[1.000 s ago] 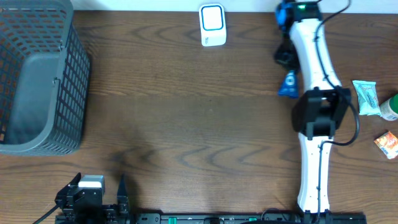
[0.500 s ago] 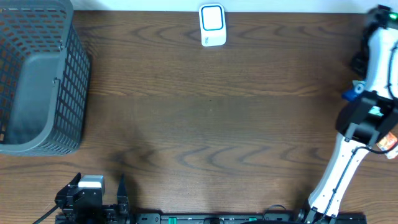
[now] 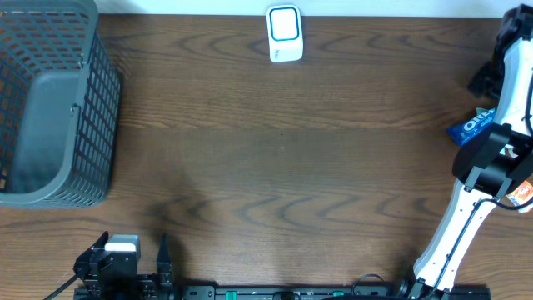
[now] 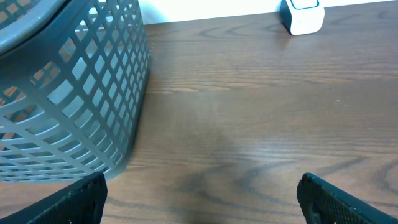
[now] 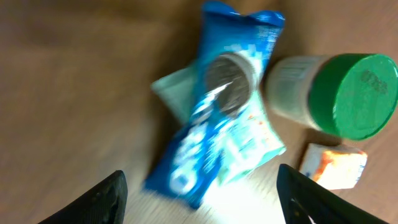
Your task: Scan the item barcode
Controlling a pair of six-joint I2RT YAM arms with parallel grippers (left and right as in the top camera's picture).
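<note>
The crinkled blue foil snack packet (image 5: 217, 124) lies loose under my right claw (image 5: 208, 199), between its spread fingers (image 5: 106, 199) and gripped by neither. It is draped over a pale green wrapper (image 5: 171, 93). Just beside it, toward the claw's right finger, sit a white bottle (image 5: 336, 93) with a green cap and a small orange-and-white carton (image 5: 333, 168).

The white scanner block (image 3: 284, 33) sits well apart from this claw, far across the brown wooden counter (image 3: 266, 150). I judge no scan is in hand; whether one is already done, I can't tell.

My left claw (image 4: 205, 205), spread wide, hangs near the grey plastic mesh basket (image 3: 50, 108), which looks empty.
</note>
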